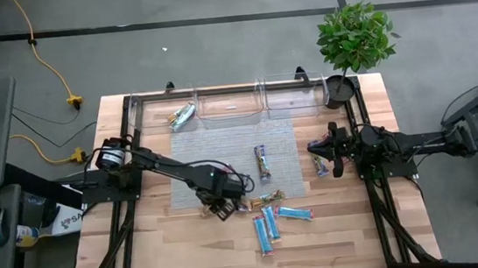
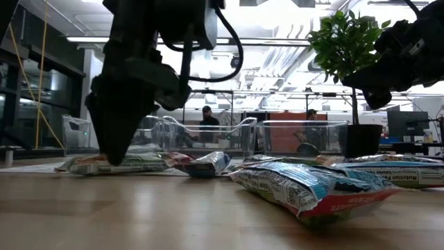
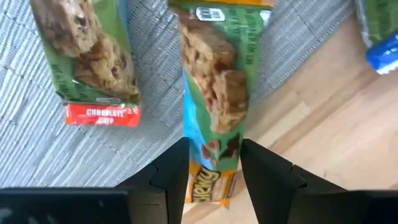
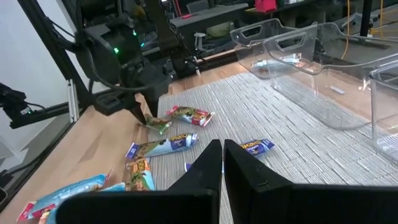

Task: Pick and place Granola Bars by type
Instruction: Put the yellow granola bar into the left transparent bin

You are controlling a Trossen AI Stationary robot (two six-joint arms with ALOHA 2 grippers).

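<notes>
The overhead camera is looking straight down on the whole table [image 1: 320, 241]. The low one is peering level across it toward the room. Each wrist camera is looking past its own fingers; the left sits very close, and both are sharing the woven mat [image 4: 323, 134].

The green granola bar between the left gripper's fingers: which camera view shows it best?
The left wrist view: the green granola bar fills the frame, lying between the left gripper fingers. The high view hides it under that gripper. The low view gives only an edge-on glimpse; the right wrist view shows it small and far.
</notes>
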